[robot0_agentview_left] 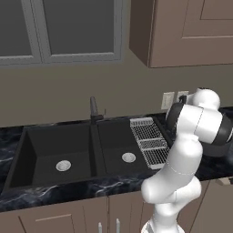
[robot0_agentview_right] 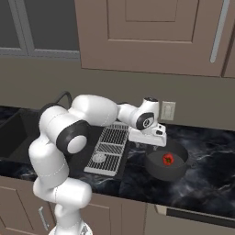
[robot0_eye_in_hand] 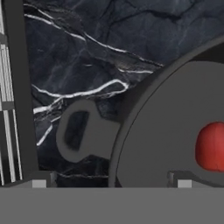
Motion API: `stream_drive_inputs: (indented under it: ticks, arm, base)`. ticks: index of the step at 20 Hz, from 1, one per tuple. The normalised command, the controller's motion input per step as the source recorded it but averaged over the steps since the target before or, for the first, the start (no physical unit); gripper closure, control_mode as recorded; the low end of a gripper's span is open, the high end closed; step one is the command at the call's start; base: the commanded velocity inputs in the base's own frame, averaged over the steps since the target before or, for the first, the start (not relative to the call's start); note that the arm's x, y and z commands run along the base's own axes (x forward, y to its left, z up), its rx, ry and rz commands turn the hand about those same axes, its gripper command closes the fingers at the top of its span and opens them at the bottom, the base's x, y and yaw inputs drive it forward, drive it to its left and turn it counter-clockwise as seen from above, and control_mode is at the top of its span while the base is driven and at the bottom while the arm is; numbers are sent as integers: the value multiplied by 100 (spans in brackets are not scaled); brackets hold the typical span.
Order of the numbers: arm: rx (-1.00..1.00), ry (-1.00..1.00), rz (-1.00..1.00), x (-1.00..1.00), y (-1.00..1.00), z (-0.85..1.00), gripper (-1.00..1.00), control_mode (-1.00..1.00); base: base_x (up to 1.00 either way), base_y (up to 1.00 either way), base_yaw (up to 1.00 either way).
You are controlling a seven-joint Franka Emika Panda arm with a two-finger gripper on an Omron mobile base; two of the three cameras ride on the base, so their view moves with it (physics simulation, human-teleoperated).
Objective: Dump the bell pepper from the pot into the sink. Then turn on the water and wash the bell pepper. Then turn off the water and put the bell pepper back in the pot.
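One pepper (robot0_agentview_right: 168, 159) in one pot (robot0_agentview_right: 156, 168), right of my rack (robot0_agentview_right: 109, 148); gripper (robot0_eye_in_hand: 109, 183) spread over its handle (robot0_eye_in_hand: 83, 131).

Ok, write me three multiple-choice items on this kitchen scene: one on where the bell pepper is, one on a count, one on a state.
1. Where is the bell pepper?
A. In the left basin
B. On the wire rack
C. In the pot

2. How many basins does the sink have?
A. One
B. Two
C. Three

3. What is the state of the faucet?
A. No water running
B. Water streaming into the right basin
C. Water filling both basins

Key: 1 C, the red pepper lies on the pot's dark floor. 2 B, a centre divider splits it, with one silver drain on each side. 3 A, no stream shows and both basins look dry.
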Motion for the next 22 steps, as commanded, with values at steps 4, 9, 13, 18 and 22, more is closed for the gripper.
stream_drive_inputs:
  ticks: [4,9,13,18,22]
  arm:
    - [0,0,6,0,3,0,-100,-100]
    - [0,0,8,-2,4,0,-100,-100]
    - [5,1,10,-9,3,0,-100,-100]
    - [6,1,10,-12,1,0,-100,-100]
    - [4,1,9,-3,0,-7,-100,-100]
  base:
    - [0,0,0]
    - [0,0,0]
    - [0,0,0]
    - [0,0,0]
    - [0,0,0]
